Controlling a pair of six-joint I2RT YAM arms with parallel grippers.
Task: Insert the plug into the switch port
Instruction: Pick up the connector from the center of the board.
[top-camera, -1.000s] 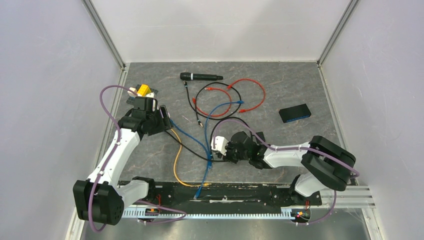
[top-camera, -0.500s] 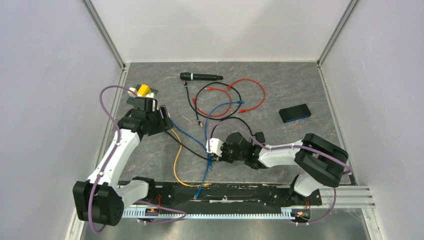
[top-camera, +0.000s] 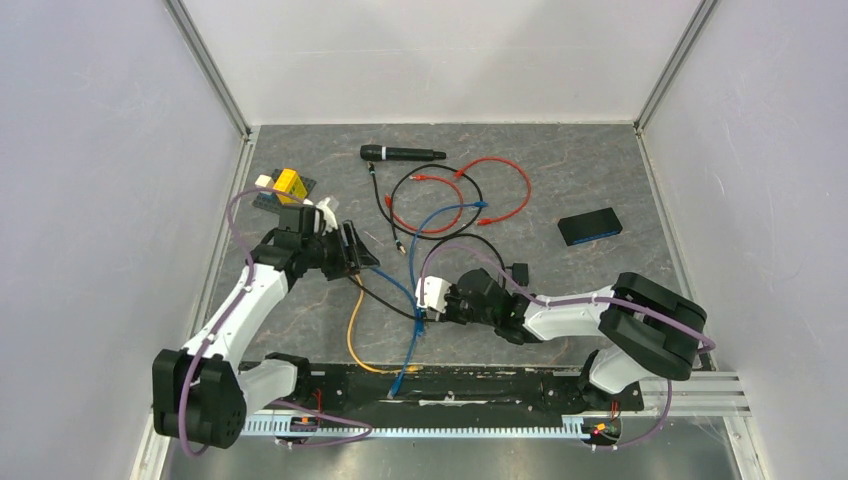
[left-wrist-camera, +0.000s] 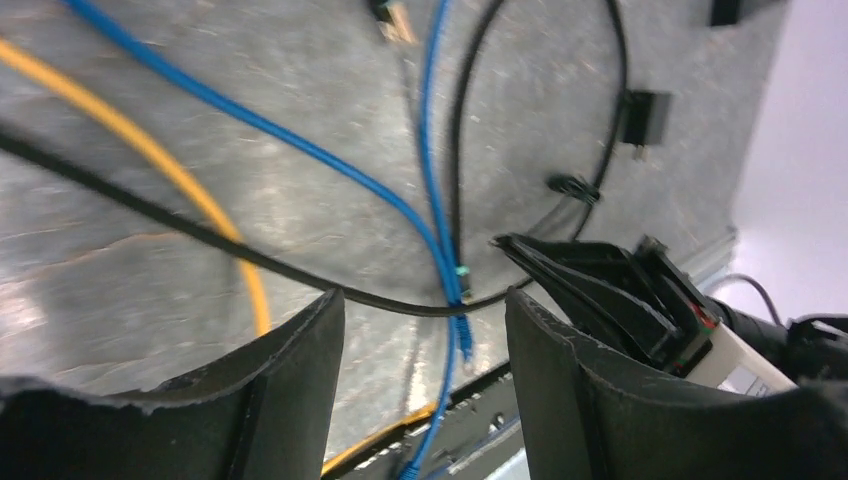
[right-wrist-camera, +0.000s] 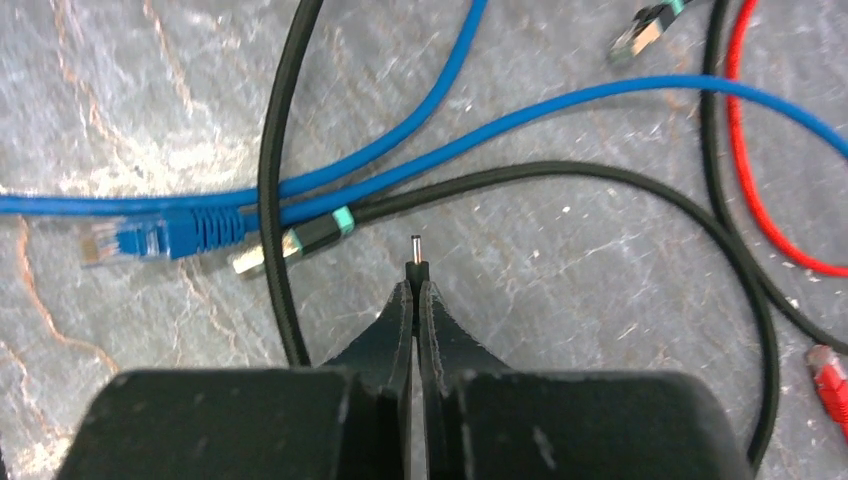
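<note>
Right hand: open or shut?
Shut. In its wrist view the fingers of the right hand press together with no gap, and no plug is pinched at their tips.

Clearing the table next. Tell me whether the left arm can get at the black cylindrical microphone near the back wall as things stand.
Probably yes. The left gripper is open and empty, and the black cylindrical microphone lies alone on the grey stone-patterned table, nothing across it.
</note>
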